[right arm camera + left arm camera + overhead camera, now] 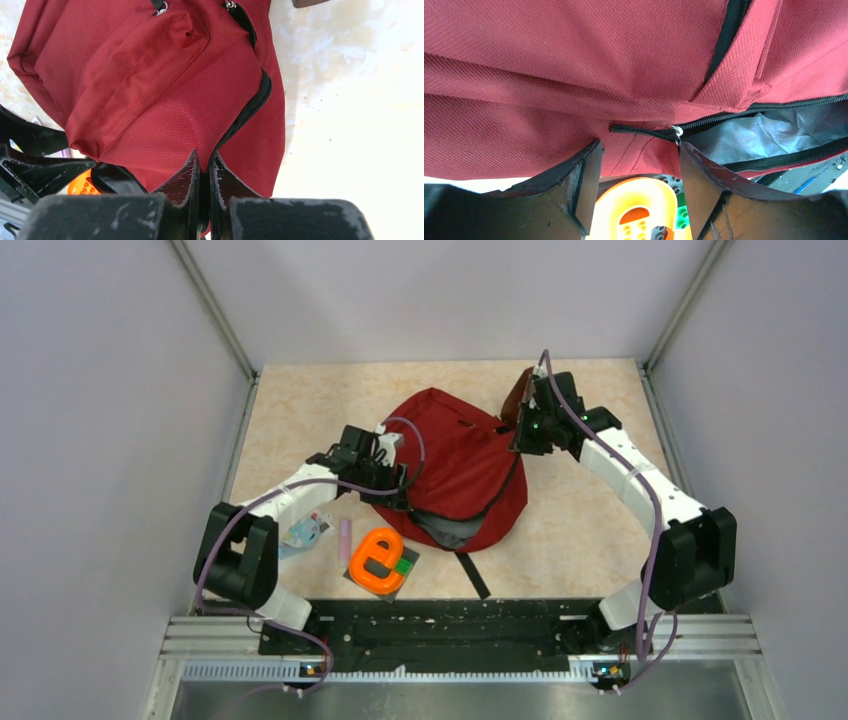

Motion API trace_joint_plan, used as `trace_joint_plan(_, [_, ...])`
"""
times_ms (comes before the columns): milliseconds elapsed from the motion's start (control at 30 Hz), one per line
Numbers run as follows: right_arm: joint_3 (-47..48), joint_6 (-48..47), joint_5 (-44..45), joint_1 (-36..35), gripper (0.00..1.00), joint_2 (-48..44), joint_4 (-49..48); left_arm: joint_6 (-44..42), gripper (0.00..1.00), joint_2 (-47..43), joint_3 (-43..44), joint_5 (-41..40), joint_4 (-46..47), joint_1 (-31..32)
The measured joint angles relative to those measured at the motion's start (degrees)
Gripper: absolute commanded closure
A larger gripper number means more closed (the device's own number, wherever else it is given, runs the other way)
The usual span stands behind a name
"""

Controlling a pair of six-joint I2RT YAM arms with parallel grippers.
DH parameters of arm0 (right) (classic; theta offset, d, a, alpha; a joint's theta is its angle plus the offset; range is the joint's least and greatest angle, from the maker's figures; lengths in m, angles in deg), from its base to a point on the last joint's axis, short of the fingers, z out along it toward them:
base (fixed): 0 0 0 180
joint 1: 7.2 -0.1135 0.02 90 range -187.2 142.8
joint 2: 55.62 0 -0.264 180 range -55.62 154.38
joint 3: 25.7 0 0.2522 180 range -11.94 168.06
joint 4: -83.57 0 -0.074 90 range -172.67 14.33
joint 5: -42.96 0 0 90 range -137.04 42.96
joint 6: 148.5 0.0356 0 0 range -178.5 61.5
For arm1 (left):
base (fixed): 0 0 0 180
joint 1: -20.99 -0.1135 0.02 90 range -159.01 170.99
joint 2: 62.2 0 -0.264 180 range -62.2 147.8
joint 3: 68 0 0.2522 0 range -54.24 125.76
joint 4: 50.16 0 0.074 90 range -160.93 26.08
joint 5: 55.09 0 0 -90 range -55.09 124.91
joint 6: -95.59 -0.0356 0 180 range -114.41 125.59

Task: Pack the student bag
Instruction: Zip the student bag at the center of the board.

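The student bag [455,465], dark red with black zippers, lies in the middle of the table with its mouth toward the arms and grey lining [769,130] showing. My right gripper [204,156] is at the bag's far right edge, shut on a fold of red fabric beside the zipper [250,107]. My left gripper [639,147] is open at the bag's near left edge. The hem and the black zipper end [644,132] sit just past its fingertips [591,170]. From above, the left gripper [395,490] and the right gripper [522,428] flank the bag.
An orange letter-shaped toy [378,560] rests on a studded plate near the front, under my left gripper [639,210]. A pink stick [345,538] and a blue-white packet [305,532] lie to its left. A brown metronome [515,390] stands behind the right gripper. A black strap [475,575] trails forward.
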Motion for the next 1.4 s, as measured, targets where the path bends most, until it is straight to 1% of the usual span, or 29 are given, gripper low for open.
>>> trace_joint_plan(233, [0.0,-0.8,-1.3,0.0,1.00,0.4,0.3,-0.2,0.47,2.5,1.8,1.7,1.3,0.0])
trace_joint_plan(333, [-0.1,-0.7,-1.6,0.0,1.00,0.4,0.3,0.5,0.50,4.1,2.6,3.3,2.7,0.0])
trace_joint_plan(367, [-0.1,-0.7,-1.7,0.0,1.00,0.4,0.3,0.9,0.53,4.6,2.6,3.5,3.1,0.0])
trace_joint_plan(567, [-0.2,-0.7,-1.9,0.1,1.00,0.3,0.3,3.1,0.60,5.2,2.6,4.2,4.0,0.0])
trace_joint_plan(633, [-0.2,-0.5,-1.9,0.2,1.00,0.3,0.3,4.5,0.64,5.1,2.4,4.3,4.4,0.0])
trace_joint_plan(800, [-0.7,0.2,-2.5,0.3,1.00,0.2,-0.1,10.9,0.64,5.1,1.3,3.3,4.8,0.0])
trace_joint_plan(900, [-1.3,0.3,-3.0,0.3,1.00,-0.2,-0.4,14.3,0.68,5.1,0.7,1.4,4.5,0.0])
trace_joint_plan(967, [-1.7,0.4,-3.3,0.3,1.00,-0.4,-0.7,16.5,0.73,5.1,0.6,0.1,4.2,0.0])
trace_joint_plan(1000, [-1.8,0.5,-3.3,0.3,1.00,-0.5,-0.7,17.3,0.78,5.1,0.6,-0.2,4.3,0.0])
trace_joint_plan(1067, [-2.4,0.7,-3.5,0.3,1.00,-1.0,-0.8,19.4,0.92,5.2,0.5,-0.7,4.3,0.0])
trace_joint_plan(1100, [-2.6,0.8,-3.6,0.3,1.00,-1.2,-0.9,20.4,0.97,5.2,0.5,-0.9,4.3,0.0])
trace_joint_plan(1133, [-2.9,0.8,-3.7,0.3,1.00,-1.4,-1.1,21.3,1.00,5.2,0.5,-1.0,4.3,0.0])
trace_joint_plan(1267, [-3.7,1.4,-3.8,0.3,1.00,-2.1,-1.7,24.5,1.00,4.8,0.1,-1.5,4.5,0.0])
trace_joint_plan(1400, [-4.2,1.7,-3.4,0.3,1.00,-2.4,-2.5,27.8,1.00,1.4,-0.9,-1.9,4.2,0.1])
